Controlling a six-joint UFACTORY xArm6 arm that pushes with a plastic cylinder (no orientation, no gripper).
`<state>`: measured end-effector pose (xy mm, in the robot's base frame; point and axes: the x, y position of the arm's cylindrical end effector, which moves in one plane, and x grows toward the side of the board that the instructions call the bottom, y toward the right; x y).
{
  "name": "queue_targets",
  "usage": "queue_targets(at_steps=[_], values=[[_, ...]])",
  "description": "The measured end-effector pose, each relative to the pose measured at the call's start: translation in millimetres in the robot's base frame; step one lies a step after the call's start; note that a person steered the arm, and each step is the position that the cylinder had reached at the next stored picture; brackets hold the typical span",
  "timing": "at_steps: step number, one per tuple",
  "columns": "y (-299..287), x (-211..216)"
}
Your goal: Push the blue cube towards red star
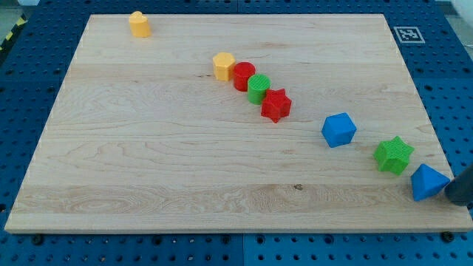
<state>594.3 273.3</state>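
The blue cube (339, 129) is sitting right of the counter's (148, 148) centre, with the red star (276, 105) lying apart from it at about ten o'clock, ending a touching diagonal row of green cylinder (259, 89), red cylinder (244, 76) and yellow block (224, 66). My tip, carrying no hand, is apparently entering at the right edge (452, 193), blurred, just beside a blue triangular block (428, 182), well at the cube's four o'clock. A green star (393, 154) is lying between them, so reaching the cube's far side is probably calling for a detour.

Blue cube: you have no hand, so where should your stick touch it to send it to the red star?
There is nothing to grip with, so I would push. The blue cube sits to the lower right of the red star, with clear board between them. My tip is far off by the blue triangular block. I would probably come around and press the cube's lower-right face.
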Motion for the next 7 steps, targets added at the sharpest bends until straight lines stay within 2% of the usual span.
queue_targets(at_steps=[1,3,5,7], values=[[-49.5,0.6],[-78.3,-0.1],[-127.2,-33.3],[-137.6,-88.9]])
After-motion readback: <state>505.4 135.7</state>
